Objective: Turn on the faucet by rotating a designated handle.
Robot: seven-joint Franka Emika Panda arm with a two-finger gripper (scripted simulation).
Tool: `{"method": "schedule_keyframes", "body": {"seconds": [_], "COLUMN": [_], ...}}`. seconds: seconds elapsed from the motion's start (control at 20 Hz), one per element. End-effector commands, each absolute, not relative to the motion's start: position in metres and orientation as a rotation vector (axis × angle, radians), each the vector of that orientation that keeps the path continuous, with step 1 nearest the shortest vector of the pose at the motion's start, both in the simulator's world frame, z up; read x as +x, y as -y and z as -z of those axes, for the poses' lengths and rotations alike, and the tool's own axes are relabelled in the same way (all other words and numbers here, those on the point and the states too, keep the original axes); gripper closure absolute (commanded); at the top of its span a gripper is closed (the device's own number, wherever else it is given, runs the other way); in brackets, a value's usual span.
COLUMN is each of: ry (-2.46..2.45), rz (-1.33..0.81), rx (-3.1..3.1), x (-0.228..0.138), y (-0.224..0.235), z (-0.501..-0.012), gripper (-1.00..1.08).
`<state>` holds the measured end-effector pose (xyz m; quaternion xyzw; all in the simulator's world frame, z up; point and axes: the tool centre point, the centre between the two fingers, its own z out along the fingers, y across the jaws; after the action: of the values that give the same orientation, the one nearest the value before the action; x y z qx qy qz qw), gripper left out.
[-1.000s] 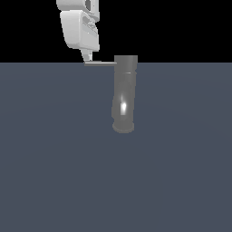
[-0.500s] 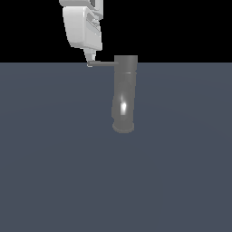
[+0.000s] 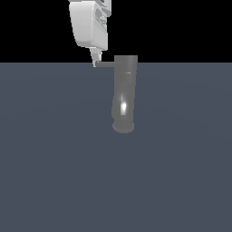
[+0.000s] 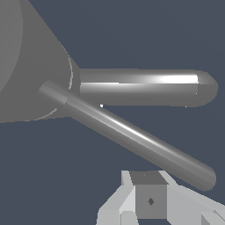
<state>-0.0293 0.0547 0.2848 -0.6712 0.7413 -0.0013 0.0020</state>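
My gripper (image 3: 96,62) at handle (image 3: 105,64) tip, left of faucet (image 3: 123,93), jaw state I cannot tell

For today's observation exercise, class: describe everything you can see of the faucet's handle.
The handle is a thin, straight grey rod with a smooth metallic sheen. It juts sideways from the top of the upright faucet, toward the exterior view's left, lying roughly level. The wrist view shows its rounded free end. The white tool sits at its free end; whether they touch cannot be told.
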Motion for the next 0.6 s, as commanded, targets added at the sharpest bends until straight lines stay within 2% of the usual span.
{"method": "schedule_keyframes", "body": {"seconds": [0.0,0.55], "ry": [-2.337,-2.337], "rz": [0.001,0.001], "rx": [-2.098,-2.099], "x": [-0.037,-0.064], "y": [-0.044,-0.021], "z": [-0.285,-0.285], "gripper": [1.08,1.08]}}
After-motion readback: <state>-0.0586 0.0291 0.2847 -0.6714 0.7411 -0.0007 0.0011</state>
